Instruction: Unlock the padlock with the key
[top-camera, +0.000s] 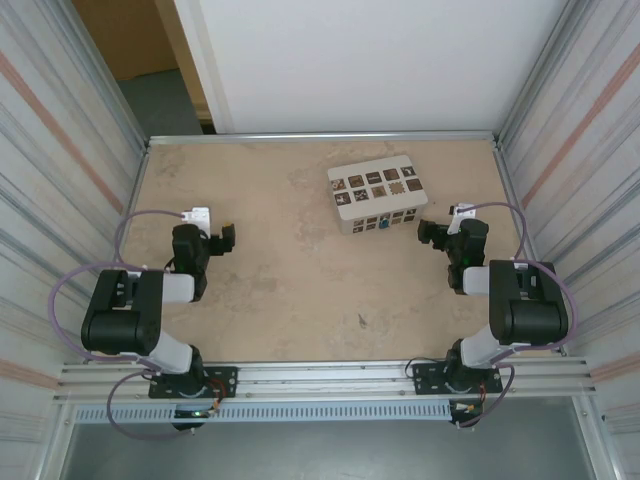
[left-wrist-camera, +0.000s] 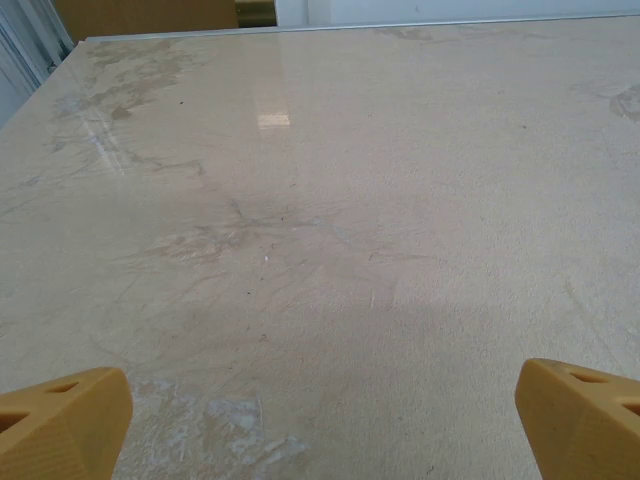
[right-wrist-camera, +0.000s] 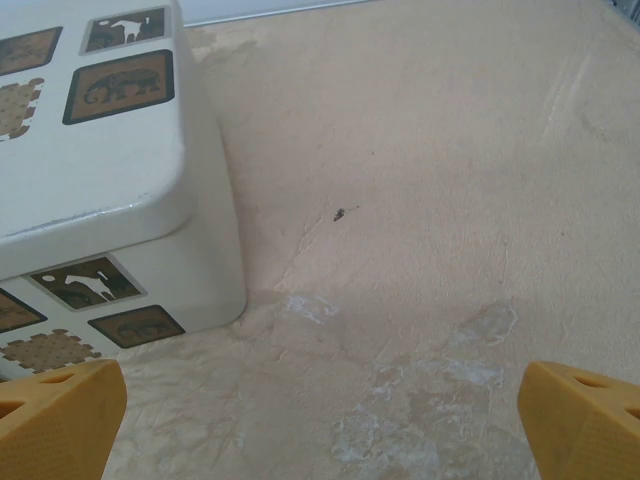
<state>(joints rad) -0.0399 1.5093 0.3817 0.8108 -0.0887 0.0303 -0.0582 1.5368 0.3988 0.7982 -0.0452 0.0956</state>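
Observation:
A tiny teal-blue padlock (top-camera: 384, 226) hangs at the near face of the white box with brown patterned squares (top-camera: 378, 192), at the back middle of the table. My right gripper (top-camera: 429, 235) is open just right of the box, with nothing between its yellow fingertips (right-wrist-camera: 70, 415); the box corner (right-wrist-camera: 110, 200) is at upper left in the right wrist view. My left gripper (top-camera: 226, 239) stands open over bare table on the left, its fingertips (left-wrist-camera: 65, 420) wide apart. A small dark object (top-camera: 362, 320) lies on the table nearer the front; I cannot tell whether it is the key.
The beige table (top-camera: 280, 290) is fenced by corrugated metal walls (top-camera: 60, 180) left and right and a white panel (top-camera: 360, 60) behind. A metal rail (top-camera: 320, 378) with both arm bases runs along the near edge. A dark speck (right-wrist-camera: 340, 213) lies beside the box.

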